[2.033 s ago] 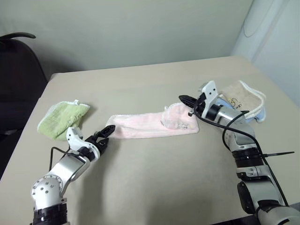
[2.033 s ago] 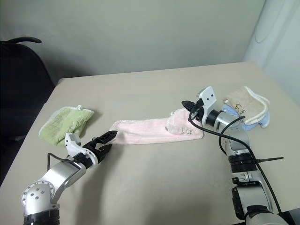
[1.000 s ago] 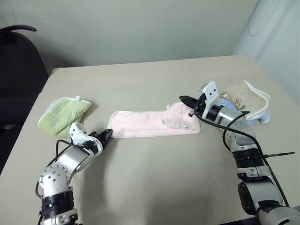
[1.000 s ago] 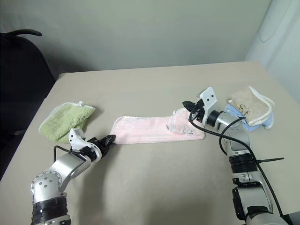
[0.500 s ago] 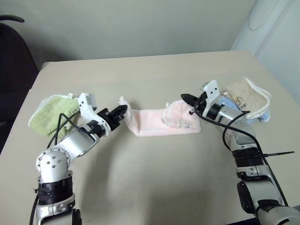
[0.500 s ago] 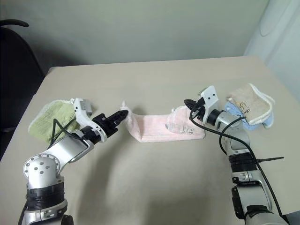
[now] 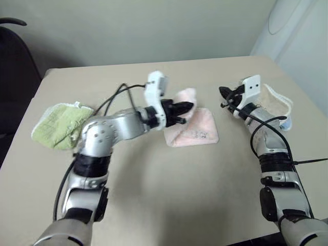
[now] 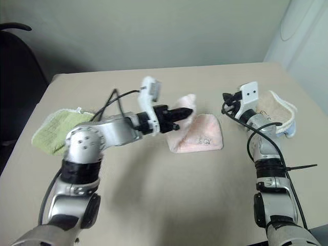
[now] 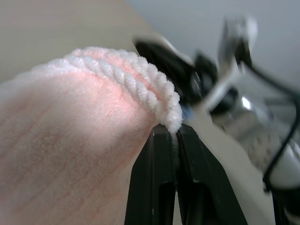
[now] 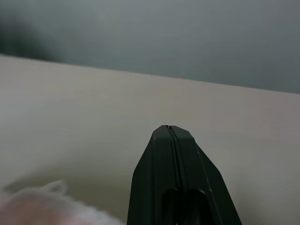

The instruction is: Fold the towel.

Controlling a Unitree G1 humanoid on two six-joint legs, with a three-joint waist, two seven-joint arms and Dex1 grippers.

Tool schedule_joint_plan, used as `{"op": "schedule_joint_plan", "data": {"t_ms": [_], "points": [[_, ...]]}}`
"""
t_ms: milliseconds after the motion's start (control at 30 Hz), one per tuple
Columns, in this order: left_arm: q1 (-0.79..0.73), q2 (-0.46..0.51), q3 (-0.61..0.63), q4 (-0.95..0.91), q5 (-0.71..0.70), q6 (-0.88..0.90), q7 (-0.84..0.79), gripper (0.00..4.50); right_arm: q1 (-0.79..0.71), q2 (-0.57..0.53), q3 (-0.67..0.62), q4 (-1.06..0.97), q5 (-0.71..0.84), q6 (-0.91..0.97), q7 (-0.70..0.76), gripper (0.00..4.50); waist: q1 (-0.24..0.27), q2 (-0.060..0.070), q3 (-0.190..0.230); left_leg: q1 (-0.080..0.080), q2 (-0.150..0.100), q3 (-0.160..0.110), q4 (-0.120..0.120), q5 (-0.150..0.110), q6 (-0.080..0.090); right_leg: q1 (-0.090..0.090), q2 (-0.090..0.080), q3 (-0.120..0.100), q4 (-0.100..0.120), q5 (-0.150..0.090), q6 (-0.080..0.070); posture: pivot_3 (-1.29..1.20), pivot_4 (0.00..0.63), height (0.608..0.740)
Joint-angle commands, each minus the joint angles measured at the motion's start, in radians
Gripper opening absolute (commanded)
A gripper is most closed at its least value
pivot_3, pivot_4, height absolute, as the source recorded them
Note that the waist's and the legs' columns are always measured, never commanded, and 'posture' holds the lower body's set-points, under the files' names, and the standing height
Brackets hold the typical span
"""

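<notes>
Towel (image 7: 197,130) partly behind left claw (image 7: 189,106)

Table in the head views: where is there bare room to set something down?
The near half of the table, in front of the pink towel, and the far strip by the wall are bare. The middle band is crowded: green towel, pink towel pinched by the left gripper, right gripper, beige towel.

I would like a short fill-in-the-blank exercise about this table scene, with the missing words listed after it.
1. The left gripper is shut on the edge of the pale ____ terry towel.
2. The right gripper is shut and holds ____.
3. The light green folded towel lies on the robot's ____ side of the beige table.

Missing words: pink; nothing; left
</notes>
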Motion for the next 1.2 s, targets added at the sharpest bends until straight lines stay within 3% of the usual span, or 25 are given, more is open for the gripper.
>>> {"op": "schedule_joint_plan", "data": {"t_ms": [33, 167, 433, 533, 733, 867, 1000, 1100, 1200], "points": [[-0.087, -0.038, -0.105, 0.084, 0.157, -0.003, -0.152, 0.02, -0.016, -0.016, -0.047, -0.032, 0.011, -0.023, -0.049, 0.00, 0.000, 0.000, 0.000, -0.001, 0.000, 0.000, 0.000, 0.000, 0.000, -0.001, 0.000, 0.000, 0.000, 0.000, 0.000, 0.00, 0.150, 0.740], [-0.153, -0.098, -0.216, 0.235, 0.365, -0.074, -0.295, 0.02, 0.024, -0.019, -0.070, -0.086, 0.021, -0.008, -0.076, 0.00, 0.000, 0.000, 0.000, -0.004, 0.000, 0.001, 0.000, 0.000, 0.000, -0.004, 0.000, 0.001, -0.001, 0.000, 0.000, 0.00, 0.150, 0.740], [-0.168, -0.218, -0.201, 0.430, 0.586, -0.151, -0.424, 0.02, 0.112, -0.021, -0.090, -0.200, 0.036, 0.036, -0.107, 0.00, 0.003, 0.000, 0.000, -0.009, 0.000, 0.001, 0.002, 0.000, 0.000, -0.008, 0.000, 0.001, 0.000, 0.000, 0.001, 0.00, 0.150, 0.740], [-0.151, -0.264, -0.095, 0.432, 0.556, -0.137, -0.427, 0.75, 0.127, -0.020, -0.087, -0.214, 0.037, 0.047, -0.108, 0.00, 0.004, 0.000, 0.000, -0.009, 0.000, 0.001, 0.002, 0.000, 0.001, -0.008, 0.000, 0.001, 0.000, 0.000, 0.002, 0.00, 0.150, 0.740], [-0.121, -0.324, 0.133, 0.363, 0.443, -0.085, -0.416, 2.79, 0.117, -0.029, -0.073, -0.209, 0.039, 0.066, -0.086, 0.00, 0.003, 0.000, 0.000, -0.009, 0.000, 0.002, 0.004, 0.001, 0.002, -0.008, 0.000, 0.002, 0.002, 0.002, 0.004, 0.00, 0.150, 0.740], [-0.082, -0.264, 0.179, 0.253, 0.462, -0.111, -0.427, 4.19, 0.118, -0.050, -0.049, -0.233, 0.064, 0.114, -0.020, 0.00, 0.003, 0.000, 0.000, -0.009, 0.000, 0.002, 0.008, 0.001, 0.002, -0.007, 0.000, 0.002, 0.002, 0.002, 0.004, 0.00, 0.150, 0.740], [-0.019, -0.155, 0.176, 0.190, 0.548, -0.204, -0.452, 4.19, 0.143, -0.089, 0.000, -0.295, 0.090, 0.191, 0.084, 0.00, -0.004, 0.000, 0.000, -0.009, 0.001, 0.003, 0.009, 0.001, 0.003, -0.007, 0.001, 0.003, 0.002, 0.002, 0.004, 0.00, 0.150, 0.740], [0.063, -0.062, 0.138, 0.201, 0.654, -0.328, -0.510, 3.58, 0.156, -0.100, 0.046, -0.353, 0.113, 0.242, 0.156, 0.00, -0.005, 0.001, -0.001, -0.009, 0.001, 0.002, 0.011, 0.001, 0.003, -0.006, 0.001, 0.003, 0.002, 0.002, 0.004, 0.00, 0.150, 0.740], [0.101, -0.052, 0.153, 0.215, 0.673, -0.381, -0.544, 2.54, 0.158, -0.099, 0.086, -0.379, 0.120, 0.270, 0.204, 0.00, -0.003, 0.001, -0.001, -0.010, 0.001, 0.002, 0.013, 0.001, 0.004, -0.006, 0.001, 0.003, 0.002, 0.002, 0.004, 0.00, 0.150, 0.740]]}}
